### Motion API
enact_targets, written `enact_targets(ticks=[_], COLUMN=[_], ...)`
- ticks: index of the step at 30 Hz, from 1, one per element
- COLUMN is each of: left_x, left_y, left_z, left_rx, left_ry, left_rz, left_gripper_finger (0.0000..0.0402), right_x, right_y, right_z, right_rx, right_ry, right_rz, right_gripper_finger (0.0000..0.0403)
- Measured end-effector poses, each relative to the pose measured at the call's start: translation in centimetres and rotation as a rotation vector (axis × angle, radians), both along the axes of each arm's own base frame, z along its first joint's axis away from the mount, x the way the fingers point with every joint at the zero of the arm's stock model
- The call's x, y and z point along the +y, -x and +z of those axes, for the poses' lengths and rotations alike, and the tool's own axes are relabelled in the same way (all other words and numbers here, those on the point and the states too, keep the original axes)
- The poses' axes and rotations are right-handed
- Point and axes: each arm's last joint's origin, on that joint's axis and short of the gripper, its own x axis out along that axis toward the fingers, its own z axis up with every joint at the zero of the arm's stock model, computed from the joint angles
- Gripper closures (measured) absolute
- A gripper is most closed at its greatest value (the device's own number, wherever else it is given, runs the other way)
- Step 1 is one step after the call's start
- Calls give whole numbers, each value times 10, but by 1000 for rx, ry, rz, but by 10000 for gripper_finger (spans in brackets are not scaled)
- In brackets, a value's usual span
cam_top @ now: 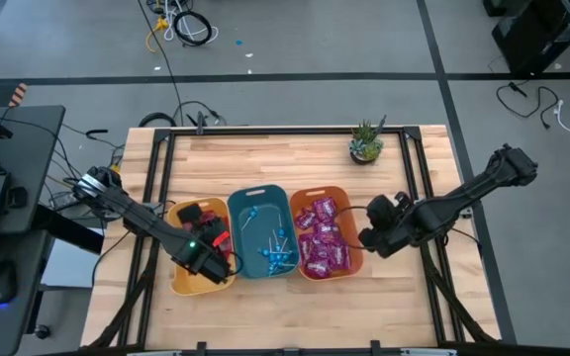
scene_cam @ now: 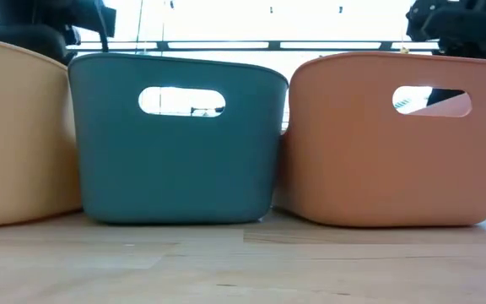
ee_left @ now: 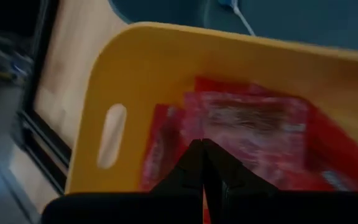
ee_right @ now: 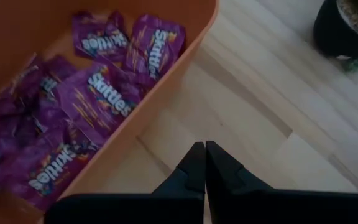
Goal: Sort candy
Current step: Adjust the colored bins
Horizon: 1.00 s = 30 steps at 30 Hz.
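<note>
On the pale wooden slatted table [cam_top: 295,163], 3 plastic bins sit side by side around the middle: a yellow plastic bin [cam_top: 180,282] on the left, a teal plastic bin [cam_top: 255,198] in the middle and an orange plastic bin [cam_top: 354,259] on the right. From table height only their outer walls and handle slots show, and the contents are hidden. The left gripper [ee_left: 202,152] hangs over the yellow bin with its 2 dark fingers pressed together on nothing; its arm covers much of the flat red packets [ee_left: 253,134] lying inside. The right gripper [ee_right: 204,155] hovers over bare wood just right of the orange bin, fingers likewise clenched and empty. Shiny purple-magenta packets [ee_right: 98,90] fill the orange bin. Tiny blue lollipops on thin white sticks [cam_top: 275,252] lie in the teal bin, too small to count. A small potted green plant [cam_top: 366,141] stands at the far right.
</note>
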Motion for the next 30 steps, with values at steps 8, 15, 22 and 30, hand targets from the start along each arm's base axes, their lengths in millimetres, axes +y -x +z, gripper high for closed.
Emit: enact_targets(ticks=[8,15,22,30], left_x=[4,4,3,12], left_y=[2,0,-10,-29], left_z=[-11,-11,-12,-14], left_rx=[49,55,55,36], left_ry=[-90,-163,-142,-51], left_rz=[-126,-217,-324,-400], left_gripper_finger=[402,402,402,402], right_x=[7,14,21,24], right_y=[-1,0,1,2], right_z=[-4,-5,-4,-4], right_rx=[7,7,-14,-17], right_ry=[-39,-75,-88,-89], right_rz=[27,67,99,117], right_gripper_finger=[403,403,403,403])
